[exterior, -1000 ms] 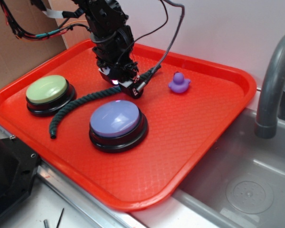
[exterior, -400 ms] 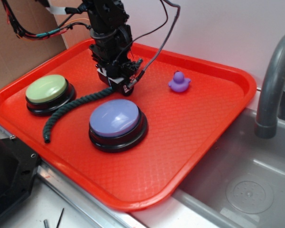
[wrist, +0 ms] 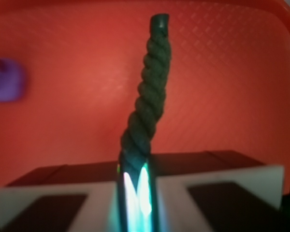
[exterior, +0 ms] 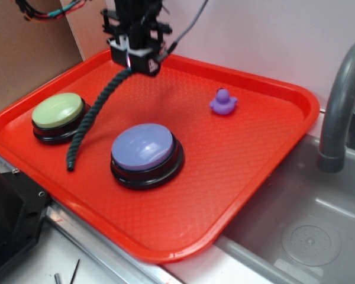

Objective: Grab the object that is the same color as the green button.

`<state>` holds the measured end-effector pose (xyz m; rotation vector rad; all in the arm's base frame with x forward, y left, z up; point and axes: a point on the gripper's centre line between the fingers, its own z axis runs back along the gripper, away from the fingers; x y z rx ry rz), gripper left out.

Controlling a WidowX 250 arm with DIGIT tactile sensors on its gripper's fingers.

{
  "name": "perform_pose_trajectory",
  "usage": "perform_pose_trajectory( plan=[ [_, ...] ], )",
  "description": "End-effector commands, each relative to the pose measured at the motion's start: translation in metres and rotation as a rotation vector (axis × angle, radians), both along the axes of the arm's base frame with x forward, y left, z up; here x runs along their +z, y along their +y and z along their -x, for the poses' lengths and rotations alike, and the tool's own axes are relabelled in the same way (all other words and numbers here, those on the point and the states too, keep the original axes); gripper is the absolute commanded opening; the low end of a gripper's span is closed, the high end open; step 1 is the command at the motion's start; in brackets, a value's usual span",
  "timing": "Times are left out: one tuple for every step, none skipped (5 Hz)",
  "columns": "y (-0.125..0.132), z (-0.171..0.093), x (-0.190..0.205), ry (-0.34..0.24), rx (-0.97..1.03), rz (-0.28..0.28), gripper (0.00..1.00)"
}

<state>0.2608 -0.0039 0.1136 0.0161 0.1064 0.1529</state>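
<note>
The dark green twisted rope [exterior: 93, 118] hangs from my gripper [exterior: 134, 64], which is shut on its upper end above the back left of the red tray [exterior: 242, 154]. The rope slants down to the left; its free end rests on the tray between the two buttons. In the wrist view the rope [wrist: 147, 104] sticks out from between the closed jaws of my gripper [wrist: 136, 166]. The green button [exterior: 58, 112], with a pale yellow-green dome on a black base, stands at the tray's left, beside the hanging rope.
A purple-topped button [exterior: 145, 149] stands in the tray's middle front. A small purple duck [exterior: 223, 103] sits toward the back right, blurred in the wrist view as the duck [wrist: 6, 79]. A grey faucet [exterior: 342, 106] and sink [exterior: 307, 236] lie right. Cardboard stands at the left.
My gripper has risen nearly straight up from the tray, lifting the rope's upper end. The rope now hangs slanted, and its lower end has shifted slightly right.
</note>
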Motion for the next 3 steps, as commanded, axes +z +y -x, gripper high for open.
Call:
perform_pose_trajectory(
  plan=[
    [0.002, 0.022, 0.108, -0.182, 0.055, 0.101, 0.0],
    [0.004, 0.038, 0.12, -0.242, 0.071, 0.083, 0.0],
    [0.005, 0.035, 0.11, -0.176, 0.009, 0.115, 0.0]
  ],
)
